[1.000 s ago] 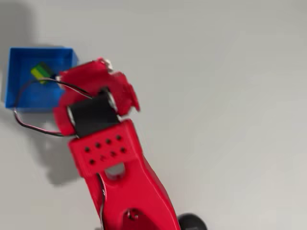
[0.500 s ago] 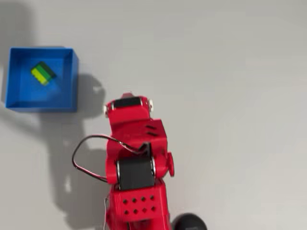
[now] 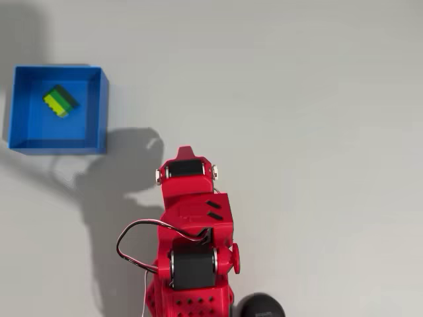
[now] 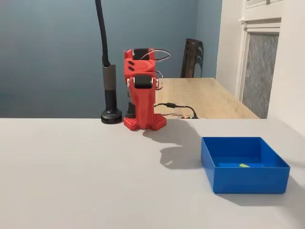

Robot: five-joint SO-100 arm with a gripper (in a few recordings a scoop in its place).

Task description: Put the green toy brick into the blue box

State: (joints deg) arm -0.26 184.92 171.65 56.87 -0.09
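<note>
Having pulled back folded from over the box (image 3: 56, 109), the gripper (image 3: 187, 153), jaw state unreadable, leaves the brick (image 3: 60, 101) inside it: task apparently complete.

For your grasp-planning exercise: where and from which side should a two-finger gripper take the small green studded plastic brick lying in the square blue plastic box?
Probably from straight above: the box's walls block the sides. Grip the green brick across its narrower width, fingers turned to match its diagonal pose.

Home room: wooden dining table (image 4: 209, 98), chair (image 4: 193, 57).
</note>
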